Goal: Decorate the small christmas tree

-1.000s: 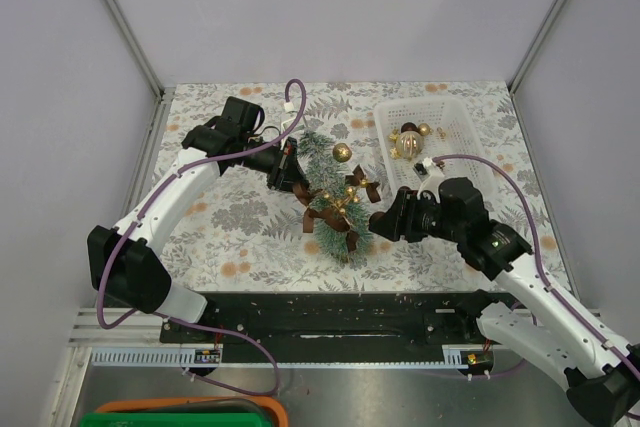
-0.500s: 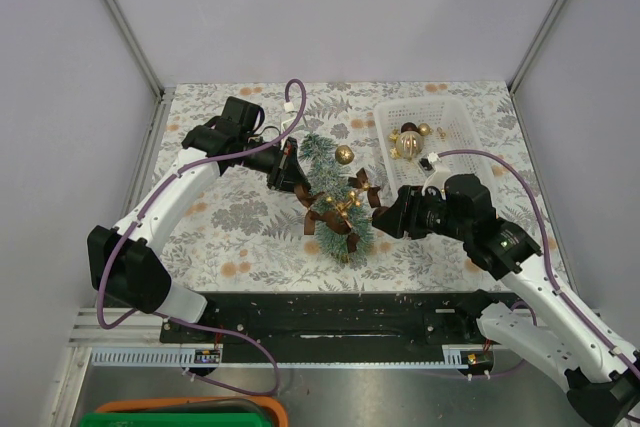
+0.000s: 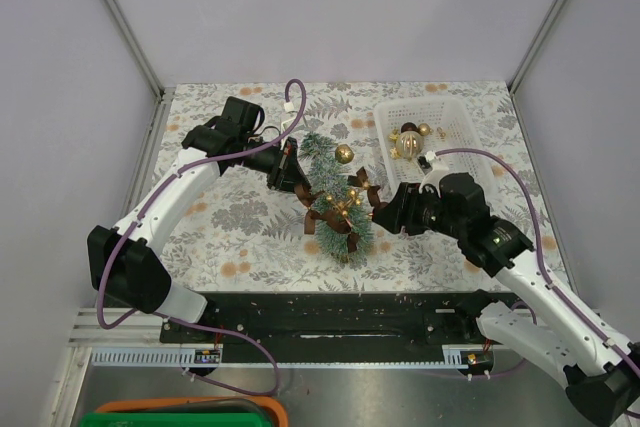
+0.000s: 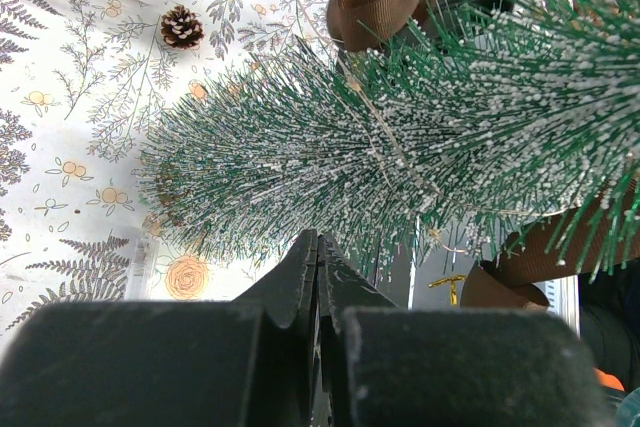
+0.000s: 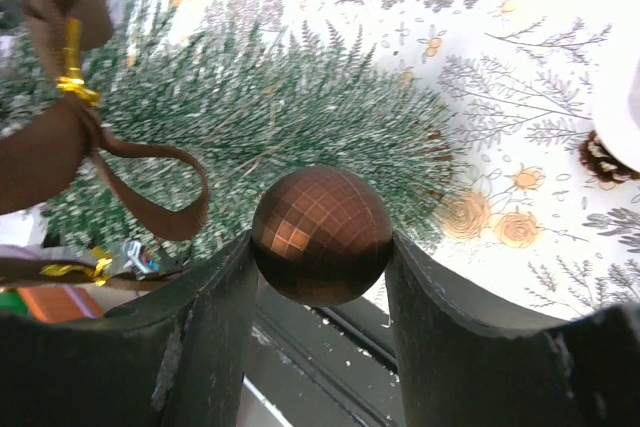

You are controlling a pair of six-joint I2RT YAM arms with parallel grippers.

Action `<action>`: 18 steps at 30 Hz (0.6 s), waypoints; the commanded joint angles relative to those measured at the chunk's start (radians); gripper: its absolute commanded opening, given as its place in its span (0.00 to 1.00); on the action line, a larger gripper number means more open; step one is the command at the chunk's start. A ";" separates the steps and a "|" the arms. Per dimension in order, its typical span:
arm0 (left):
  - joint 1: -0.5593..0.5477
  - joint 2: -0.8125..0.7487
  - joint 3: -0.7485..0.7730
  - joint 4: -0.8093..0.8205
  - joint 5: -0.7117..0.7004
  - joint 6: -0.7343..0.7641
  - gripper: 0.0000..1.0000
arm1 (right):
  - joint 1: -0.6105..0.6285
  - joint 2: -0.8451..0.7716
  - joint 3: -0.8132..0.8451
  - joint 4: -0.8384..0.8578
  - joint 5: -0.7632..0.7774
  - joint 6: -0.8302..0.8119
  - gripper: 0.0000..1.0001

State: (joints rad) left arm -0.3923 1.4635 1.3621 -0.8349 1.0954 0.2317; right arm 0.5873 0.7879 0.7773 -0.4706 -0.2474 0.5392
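Beside the tree (image 3: 327, 173), right gripper's (image 3: 379, 209) bauble (image 5: 320, 235) edged closer

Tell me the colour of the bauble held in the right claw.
Glossy copper-brown bauble, faceted surface; best in right wrist view.

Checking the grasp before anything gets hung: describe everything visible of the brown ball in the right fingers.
The ball is a round bauble, shiny copper-brown, its skin cut into small square facets like a mirror ball. No cap or loop shows. The right gripper's dark fingers pinch it at its two sides, off the table, just before the tree's frosted green bristles and beside a brown ribbon bow. Whether it touches the bristles cannot be told.
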 commanded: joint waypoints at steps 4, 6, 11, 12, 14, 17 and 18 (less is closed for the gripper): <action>-0.005 -0.015 0.032 0.017 0.015 0.012 0.00 | 0.006 0.017 -0.046 0.118 0.100 -0.009 0.28; -0.005 -0.015 0.034 0.016 0.015 0.012 0.00 | 0.006 0.022 -0.056 0.125 0.093 -0.002 0.28; -0.005 -0.015 0.035 0.016 0.017 0.012 0.00 | 0.006 0.005 -0.073 0.130 0.063 0.005 0.34; -0.005 -0.015 0.037 0.017 0.020 0.011 0.00 | 0.006 0.001 -0.075 0.127 0.057 0.004 0.36; -0.005 -0.014 0.037 0.017 0.020 0.011 0.00 | 0.006 -0.007 -0.079 0.122 0.046 0.008 0.39; -0.005 -0.015 0.040 0.017 0.018 0.009 0.00 | 0.005 -0.015 -0.085 0.107 0.039 0.008 0.43; -0.005 -0.015 0.038 0.017 0.018 0.009 0.00 | 0.005 -0.018 -0.088 0.102 0.039 0.010 0.44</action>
State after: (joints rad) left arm -0.3923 1.4635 1.3621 -0.8352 1.0954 0.2317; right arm 0.5873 0.7940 0.6941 -0.3874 -0.1959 0.5438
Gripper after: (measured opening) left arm 0.023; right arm 0.579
